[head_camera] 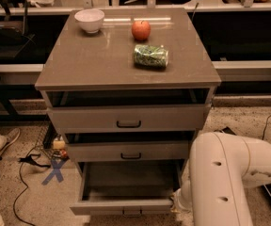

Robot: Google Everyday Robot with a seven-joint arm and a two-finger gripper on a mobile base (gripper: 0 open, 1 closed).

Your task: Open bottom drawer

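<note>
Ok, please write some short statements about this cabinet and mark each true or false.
1. The bottom drawer is pulled out farther than the middle drawer. True.
2. The apple lies inside the bottom drawer. False: it stands on the cabinet top.
3. The gripper is at the bottom drawer's right front corner, under the white arm. True.
4. The white bowl is right of the apple. False: it is left of it.

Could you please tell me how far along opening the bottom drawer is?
Done: the grey cabinet's bottom drawer stands pulled well out, its dark inside showing, farther than the middle drawer. In hand: the gripper sits at its right front corner, mostly hidden under the white arm. Left: perhaps a little more travel, then withdrawing.
</note>
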